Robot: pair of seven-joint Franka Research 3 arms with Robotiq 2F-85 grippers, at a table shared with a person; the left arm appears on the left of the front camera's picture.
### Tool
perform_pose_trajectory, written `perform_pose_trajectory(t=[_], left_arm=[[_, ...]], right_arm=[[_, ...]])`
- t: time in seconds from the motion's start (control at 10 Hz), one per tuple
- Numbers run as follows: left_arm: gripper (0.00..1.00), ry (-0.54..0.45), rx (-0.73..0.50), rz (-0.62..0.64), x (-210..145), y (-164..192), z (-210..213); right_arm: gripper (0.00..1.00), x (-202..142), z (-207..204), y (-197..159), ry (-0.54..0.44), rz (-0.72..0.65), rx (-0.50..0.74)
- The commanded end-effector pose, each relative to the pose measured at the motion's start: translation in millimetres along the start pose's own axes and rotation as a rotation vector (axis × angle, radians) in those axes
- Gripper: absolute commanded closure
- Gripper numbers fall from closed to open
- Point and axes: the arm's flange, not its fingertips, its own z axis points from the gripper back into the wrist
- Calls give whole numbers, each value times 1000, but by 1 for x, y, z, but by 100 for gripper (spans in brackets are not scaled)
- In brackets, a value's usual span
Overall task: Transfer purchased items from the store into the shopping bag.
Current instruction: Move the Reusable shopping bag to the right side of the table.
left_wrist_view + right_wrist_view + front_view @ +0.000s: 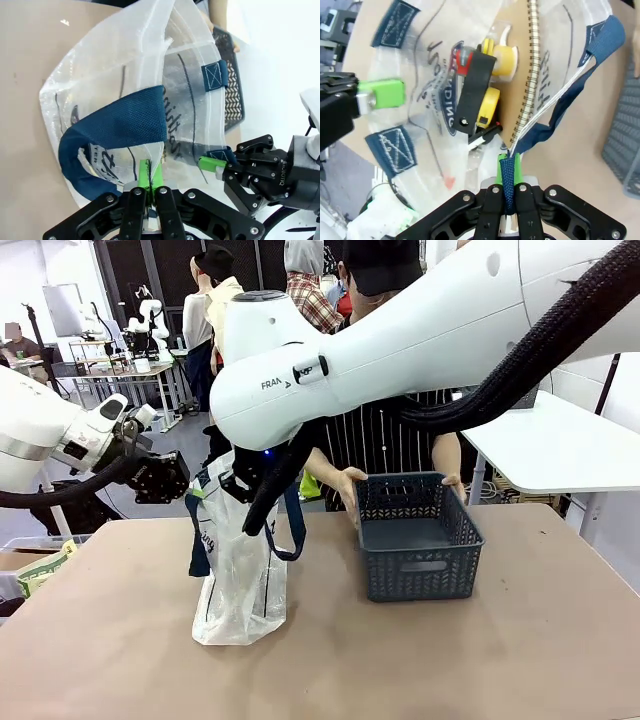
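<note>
Evidently both tools pinch the shopping bag (pixel 240 580): left tool (pixel 150 186) its rim, right tool (pixel 509 172) its handle.

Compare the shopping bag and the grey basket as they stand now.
The shopping bag is soft translucent white plastic with navy handles; the basket is rigid dark grey lattice. The bag is pinched at its top by both grippers, left gripper and right gripper; the basket is held by a person's hands. The bag holds goods, including a tape measure; the basket looks empty. Both stand on the table.
</note>
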Motion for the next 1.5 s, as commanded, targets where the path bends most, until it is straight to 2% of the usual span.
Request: perform_pose_trajectory(t=[0.0, 0.3, 0.6, 1.0, 1.4], left_arm=[[71, 29, -55, 15, -7, 8, -3], [13, 25, -124, 54, -7, 14, -9], [13, -5, -231, 64, -3, 12, -7], [13, -19, -182, 27, 5, -6, -4], [13, -25, -165, 79, 16, -3, -10]], right_arm=[[100, 7, -3, 3, -18, 30, 28], [100, 10, -4, 6, -21, 56, 43], [100, 11, -3, 15, -19, 93, 58], [100, 8, 0, 36, -31, 168, 65], [100, 2, 0, 53, -36, 240, 70]])
